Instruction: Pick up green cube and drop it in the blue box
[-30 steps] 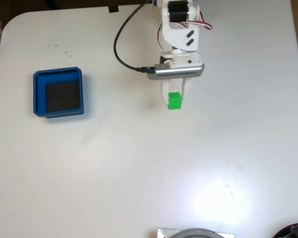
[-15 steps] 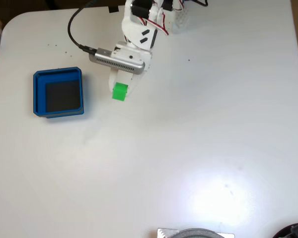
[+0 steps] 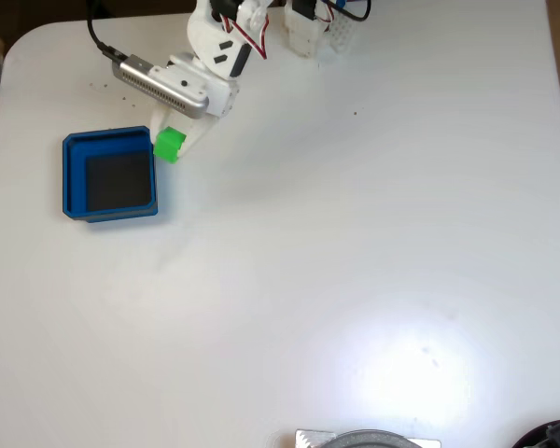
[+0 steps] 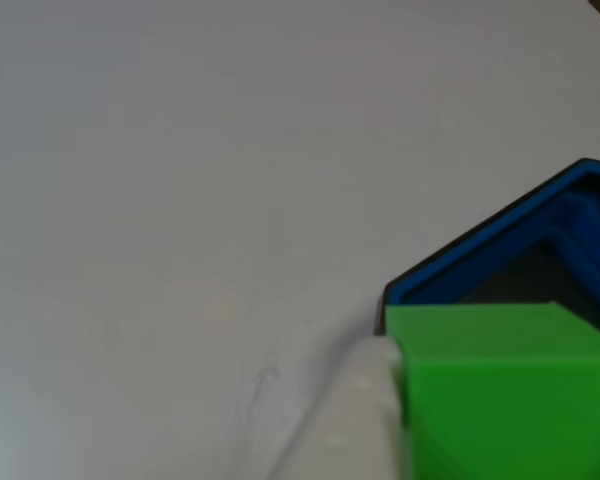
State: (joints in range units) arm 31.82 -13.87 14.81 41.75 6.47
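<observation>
White table (image 3: 355,280) – gripper (image 3: 173,145) grips green cube (image 3: 169,144) beside blue box (image 3: 73,177).

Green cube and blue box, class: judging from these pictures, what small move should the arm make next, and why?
Probably carry on leftward in the fixed view before releasing. The gripper holds the green cube beside the blue box's right wall, not yet above its dark floor.
</observation>
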